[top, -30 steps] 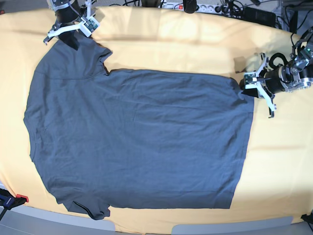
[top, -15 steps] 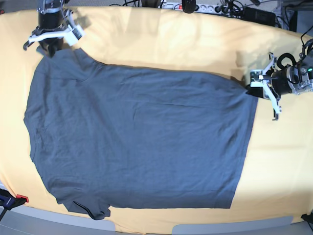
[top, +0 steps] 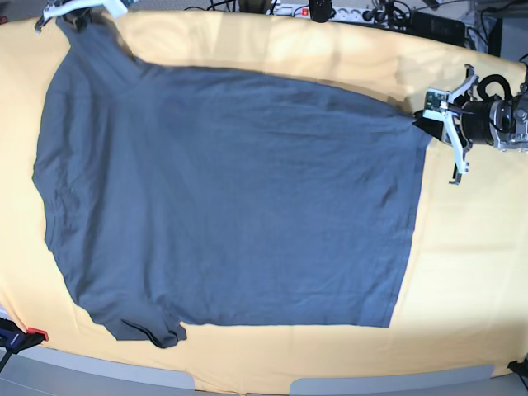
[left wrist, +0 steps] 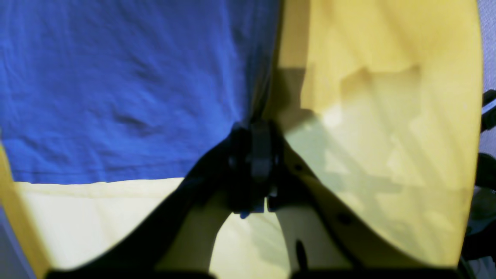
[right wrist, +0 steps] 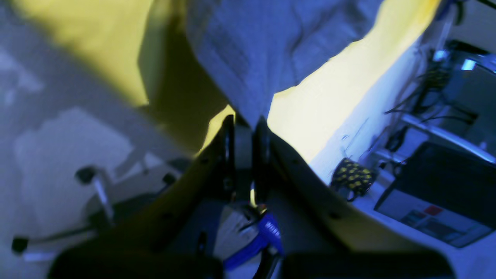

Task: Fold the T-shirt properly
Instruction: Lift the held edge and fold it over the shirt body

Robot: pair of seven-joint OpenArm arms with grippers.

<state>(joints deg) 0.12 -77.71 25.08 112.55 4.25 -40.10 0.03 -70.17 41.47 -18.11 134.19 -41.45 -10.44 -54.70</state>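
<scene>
The dark slate-grey T-shirt (top: 231,198) lies spread flat on the yellow-orange tablecloth (top: 470,264), with its hem toward the right and a sleeve at the front left. At the right, my left gripper (top: 422,120) is shut on the far hem corner. Its wrist view shows the jaws (left wrist: 255,131) pinched on the bluish cloth (left wrist: 116,85). At the far left corner, my right gripper (top: 70,15) is shut on the shirt's far sleeve end and partly cut off by the frame. In its wrist view the fabric (right wrist: 263,46) runs up from the closed fingers (right wrist: 248,120).
A power strip and cables (top: 330,11) lie along the table's back edge. A red and black clamp (top: 21,337) sits at the front left corner. Past the table's left edge, the right wrist view shows a chair base (right wrist: 89,178) and equipment (right wrist: 434,193).
My right gripper shut on the far sleeve end and pulled it up and left. The left gripper drew the hem corner back too, so the shirt's far edge shifted toward the table's back and flattened.
</scene>
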